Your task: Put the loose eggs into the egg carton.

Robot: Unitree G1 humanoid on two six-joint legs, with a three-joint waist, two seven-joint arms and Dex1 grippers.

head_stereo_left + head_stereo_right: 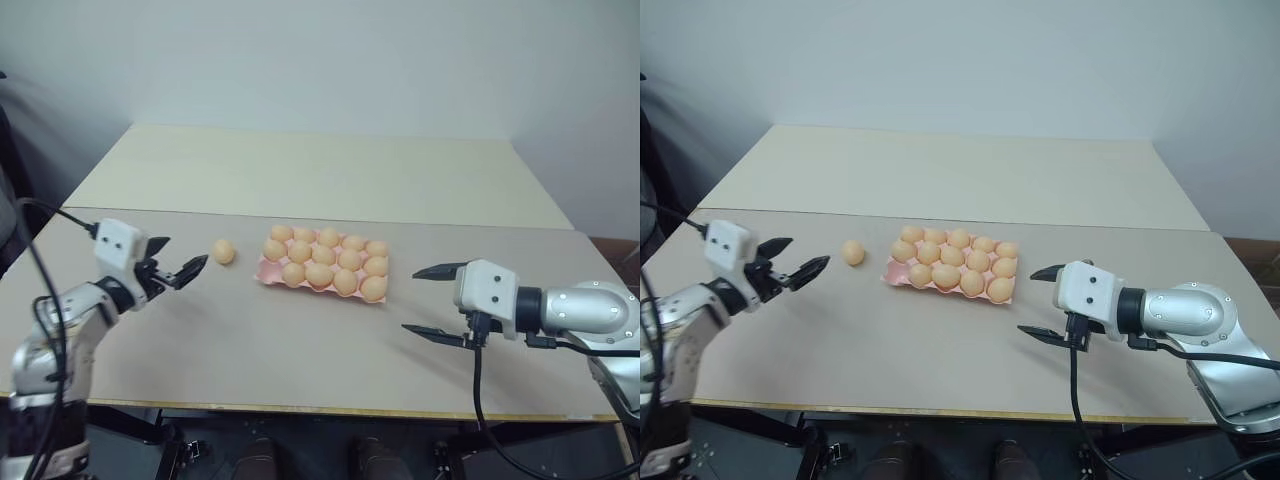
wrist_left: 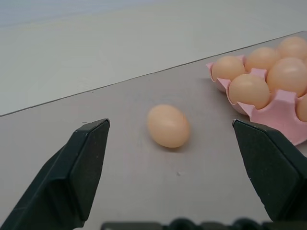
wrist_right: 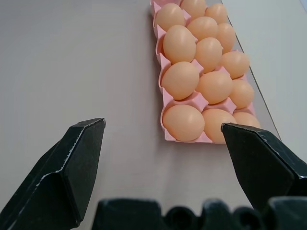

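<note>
- Both black fingers (image 2: 81, 167) of my left hand (image 1: 178, 265) stand spread wide and empty; the single loose egg (image 2: 168, 125) lies on the surface (image 1: 300, 340) straight ahead, centred in the gap between them but not yet inside it.
- Relation for the coming move: the egg lies just beyond my left fingertips, on the side toward the egg carton (image 1: 322, 262). Its long axis seems to run roughly across my line of approach, so the fingers would likely close on its ends.
- My left hand is clearly the nearer one. My right hand (image 1: 432, 300), also spread wide and holding nothing, hovers on the far side of the carton, well apart from the egg.
- The carton sits near the egg, separated by a strip of bare surface. Nearly every cup holds an egg; which cup is free I cannot tell.
- Room: open surface lies on all sides of the egg, with the edges well away.
</note>
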